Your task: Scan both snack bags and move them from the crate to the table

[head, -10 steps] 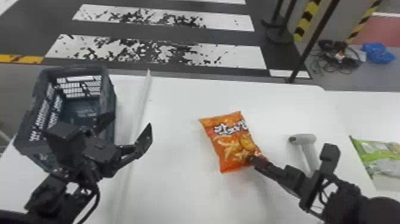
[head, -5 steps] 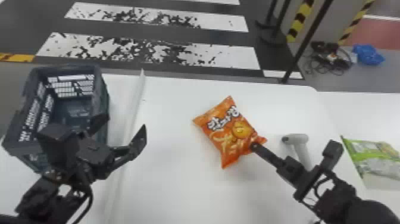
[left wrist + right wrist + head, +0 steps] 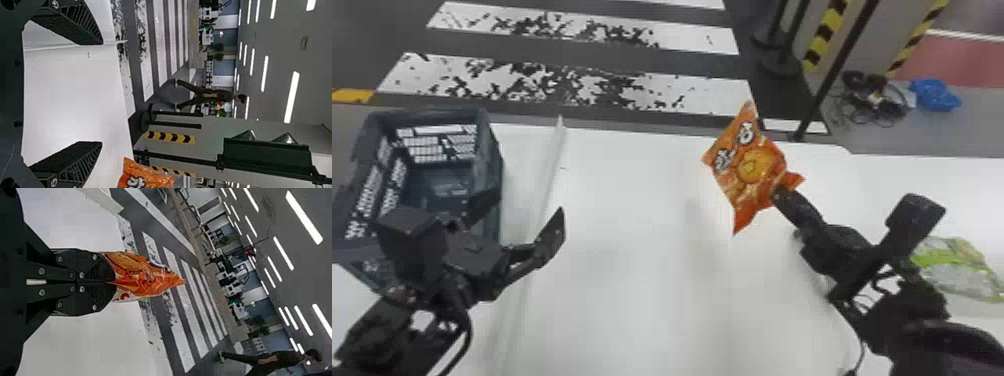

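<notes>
In the head view the orange snack bag [image 3: 752,167] hangs raised over the table's far part, its lower right corner in my right gripper [image 3: 782,192]. The right wrist view has the right gripper [image 3: 111,282] shut on that orange bag [image 3: 145,276]. My left gripper [image 3: 524,210] stands open and unloaded at the crate's right side; in the left wrist view the left gripper [image 3: 101,94] has its fingers wide apart, the orange bag [image 3: 143,178] beyond them. A green snack bag [image 3: 957,267] lies at the far right, partly behind the right arm. The grey scanner is hidden.
The dark crate [image 3: 494,165] stands on the left, partly behind the left arm. A pale raised strip [image 3: 552,165] runs along the white table [image 3: 632,250] beside it. Past the table, a dark post [image 3: 824,90] rises from the floor.
The right gripper has lifted the orange bag and carried it away from the robot, and the bag has turned. The scanner seen earlier beside the right arm is now covered. The left gripper stays open.
</notes>
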Motion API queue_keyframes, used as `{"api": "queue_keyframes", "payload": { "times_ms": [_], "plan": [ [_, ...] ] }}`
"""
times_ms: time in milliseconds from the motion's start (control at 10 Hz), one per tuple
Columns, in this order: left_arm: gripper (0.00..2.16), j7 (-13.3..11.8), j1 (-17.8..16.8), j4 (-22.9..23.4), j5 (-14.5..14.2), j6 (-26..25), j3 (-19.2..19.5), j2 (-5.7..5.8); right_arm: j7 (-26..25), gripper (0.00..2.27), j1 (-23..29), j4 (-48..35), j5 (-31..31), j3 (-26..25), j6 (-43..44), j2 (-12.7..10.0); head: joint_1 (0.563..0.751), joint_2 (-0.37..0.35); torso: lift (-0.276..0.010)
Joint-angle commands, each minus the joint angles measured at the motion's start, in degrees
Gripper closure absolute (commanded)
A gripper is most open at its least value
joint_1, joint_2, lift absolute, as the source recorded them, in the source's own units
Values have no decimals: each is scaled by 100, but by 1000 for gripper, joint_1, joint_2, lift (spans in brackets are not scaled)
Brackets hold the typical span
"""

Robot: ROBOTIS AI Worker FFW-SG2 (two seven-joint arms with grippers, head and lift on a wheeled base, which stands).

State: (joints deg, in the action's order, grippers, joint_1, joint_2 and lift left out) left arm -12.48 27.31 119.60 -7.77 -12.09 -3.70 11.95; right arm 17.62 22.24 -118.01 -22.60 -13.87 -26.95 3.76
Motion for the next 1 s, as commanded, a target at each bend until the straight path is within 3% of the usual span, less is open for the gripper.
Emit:
{"api": "queue_keyframes", "payload": {
  "times_ms": [0, 200, 300, 400, 500, 700, 800, 900],
  "plan": [
    [87, 0, -7, -7, -32, 0, 10, 9, -286, 2253, 211, -416, 1855, 798, 642, 116, 695, -132, -88],
    [87, -9, -7, -16, -67, 0, 28, 27, -1314, 2253, 325, -284, 4360, 2169, 730, 714, 695, -95, -88],
    [87, 0, -24, -33, -76, 0, 19, 35, -1710, 2253, 308, -12, 5679, 2802, 396, 810, 695, -71, -88],
    [87, -9, -24, -51, -84, 18, 19, 35, -2079, 2253, 193, 270, 6619, 3417, -412, 1004, 695, -57, -88],
    [87, -9, -33, -60, -102, 18, 28, 35, -2175, 2253, 114, 568, 7437, 3848, -957, 1065, 695, -40, -88],
    [87, -9, -33, -95, -111, 18, 28, 53, -2105, 2179, 79, 806, 8148, 4375, -1625, 1206, 695, -42, -88],
    [87, -9, -42, -104, -119, 18, 28, 53, -2035, 1676, 149, 727, 8140, 4463, -1625, 1267, 695, -46, -88],
    [87, -9, -42, -104, -128, 18, 28, 53, -1771, 684, 246, 498, 7788, 4419, -1467, 1294, 695, -40, -88]
  ]
}}
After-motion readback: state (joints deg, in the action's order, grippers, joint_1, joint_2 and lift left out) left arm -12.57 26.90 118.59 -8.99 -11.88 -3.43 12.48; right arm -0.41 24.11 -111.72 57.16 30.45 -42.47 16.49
